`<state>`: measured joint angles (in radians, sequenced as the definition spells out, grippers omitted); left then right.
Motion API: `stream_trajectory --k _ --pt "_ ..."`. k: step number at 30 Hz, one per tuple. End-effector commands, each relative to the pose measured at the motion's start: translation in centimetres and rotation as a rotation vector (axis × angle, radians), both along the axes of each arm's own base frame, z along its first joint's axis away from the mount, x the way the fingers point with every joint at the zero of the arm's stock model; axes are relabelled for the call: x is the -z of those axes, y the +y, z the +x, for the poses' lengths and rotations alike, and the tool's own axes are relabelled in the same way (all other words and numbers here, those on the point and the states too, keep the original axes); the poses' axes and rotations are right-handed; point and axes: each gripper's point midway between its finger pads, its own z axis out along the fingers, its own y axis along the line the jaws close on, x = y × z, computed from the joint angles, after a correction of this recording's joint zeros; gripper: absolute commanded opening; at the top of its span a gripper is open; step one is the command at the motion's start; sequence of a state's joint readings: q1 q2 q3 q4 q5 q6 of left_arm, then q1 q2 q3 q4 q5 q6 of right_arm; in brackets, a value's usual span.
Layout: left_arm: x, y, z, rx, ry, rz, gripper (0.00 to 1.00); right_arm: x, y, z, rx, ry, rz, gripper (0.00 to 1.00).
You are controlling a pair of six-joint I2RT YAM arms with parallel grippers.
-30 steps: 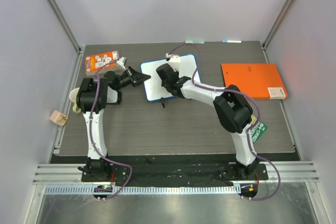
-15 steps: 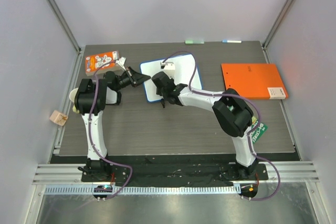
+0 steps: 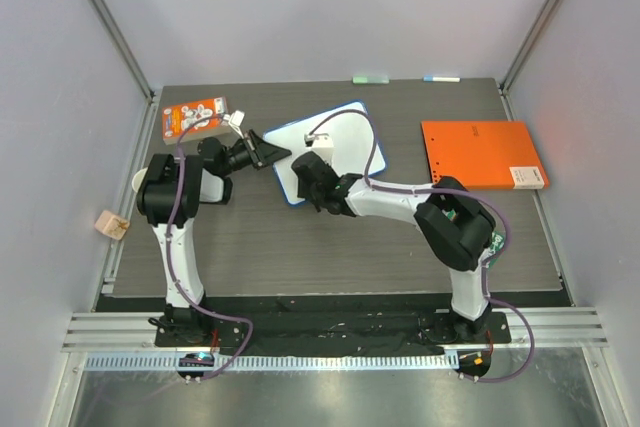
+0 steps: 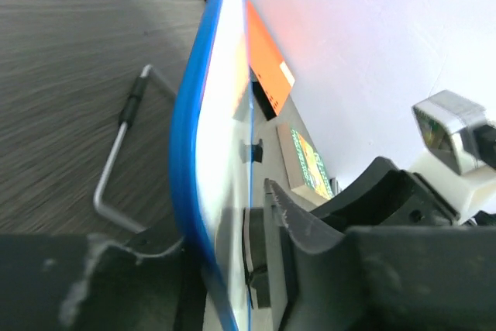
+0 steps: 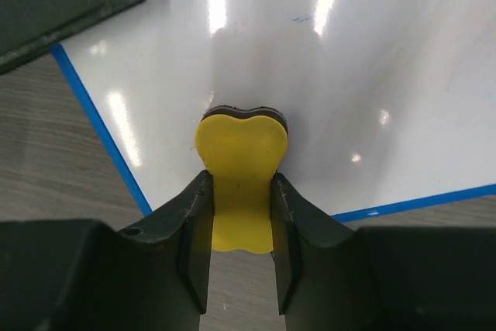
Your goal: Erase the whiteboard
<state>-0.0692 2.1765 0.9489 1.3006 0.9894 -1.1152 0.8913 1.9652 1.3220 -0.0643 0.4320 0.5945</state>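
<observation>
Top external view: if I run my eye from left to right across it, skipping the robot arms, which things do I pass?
small tan block → orange packet → whiteboard → orange folder

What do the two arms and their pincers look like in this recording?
Both the left arm and right arm have white links, bulky black joints and a purple cable looping along them. The right arm passes over a green card. The left pincer and right pincer are black.
</observation>
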Motion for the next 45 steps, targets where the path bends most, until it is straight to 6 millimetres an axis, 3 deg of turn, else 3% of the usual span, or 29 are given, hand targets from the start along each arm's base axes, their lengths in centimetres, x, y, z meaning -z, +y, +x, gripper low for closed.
stream_trajectory --k 1,2,6,14,17,18,20,21,22,24,25,26,30,32,33,35,36,38,43,45 --pt "-4.2 -0.5 -0.6 0.007 -0.249 0.075 0.36 -0.8 -1.3 -3.4 -0.031 0.045 0.012 0.01" --pt "-4.2 -0.4 -0.3 -0.011 -0.250 0.091 0.38 -2.6 -1.3 -3.6 -0.034 0.023 0.046 0.01" --pt "-3.9 0.4 0.1 -0.052 -0.241 0.150 0.47 -4.3 -2.6 -5.2 -0.040 0.003 0.084 0.01" --pt "-2.4 1.8 -0.1 -0.113 -0.201 0.205 0.51 -6.2 -5.5 -8.6 -0.047 -0.022 0.176 0.01" --pt "-2.8 2.6 -0.1 -0.162 -0.211 0.215 0.53 -5.3 -7.9 -9.8 -0.011 0.003 0.133 0.02" --pt "-3.4 3.1 -0.2 -0.185 -0.236 0.233 0.54 -3.6 -9.5 -10.7 0.015 0.053 0.072 0.01" --pt "-2.9 4.1 0.1 -0.250 -0.200 0.278 0.57 -2.4 -11.4 -11.5 0.050 0.081 0.005 0.01" --pt "-2.7 4.5 -0.1 -0.279 -0.195 0.303 0.63 -0.9 -13.1 -12.5 0.080 0.126 -0.049 0.01" --pt "-3.3 5.1 -0.2 -0.314 -0.201 0.329 0.69 -0.4 -13.9 -12.9 0.096 0.142 -0.066 0.02" --pt "-3.0 6.3 -0.4 -0.401 -0.186 0.364 0.73 0.8 -15.2 -14.3 0.115 0.186 -0.075 0.04" --pt "-4.4 6.7 -0.6 -0.432 -0.215 0.364 0.74 1.1 -15.5 -14.6 0.122 0.198 -0.073 0.06" --pt "-4.4 7.3 -0.6 -0.476 -0.203 0.375 0.75 1.3 -15.6 -14.9 0.126 0.204 -0.067 0.09" --pt "-5.0 8.3 -1.7 -0.539 -0.192 0.392 0.91 2.9 -16.0 -15.7 0.145 0.250 -0.068 0.47" --pt "-5.6 8.4 -2.5 -0.548 -0.194 0.393 0.91 3.1 -15.9 -15.6 0.144 0.249 -0.067 0.58" --pt "-4.7 8.9 -2.8 -0.571 -0.139 0.413 0.91 3.1 -15.8 -15.4 0.147 0.246 -0.068 0.66" --pt "-5.5 9.2 -3.6 -0.588 -0.132 0.414 0.89 3.0 -15.7 -15.1 0.139 0.230 -0.088 0.73" --pt "-4.7 9.3 -4.3 -0.589 -0.073 0.411 0.88 2.6 -15.5 -14.7 0.137 0.219 -0.088 0.75" --pt "-5.1 9.2 -5.4 -0.601 -0.054 0.381 0.85 2.0 -15.7 -14.1 0.147 0.189 -0.103 0.79" --pt "-5.5 7.9 -8.6 -0.565 -0.014 0.373 0.66 -0.2 -15.1 -12.3 0.148 0.115 -0.117 0.85" --pt "-6.8 7.5 -9.0 -0.549 -0.037 0.383 0.49 -1.0 -14.6 -11.6 0.137 0.088 -0.132 0.86"
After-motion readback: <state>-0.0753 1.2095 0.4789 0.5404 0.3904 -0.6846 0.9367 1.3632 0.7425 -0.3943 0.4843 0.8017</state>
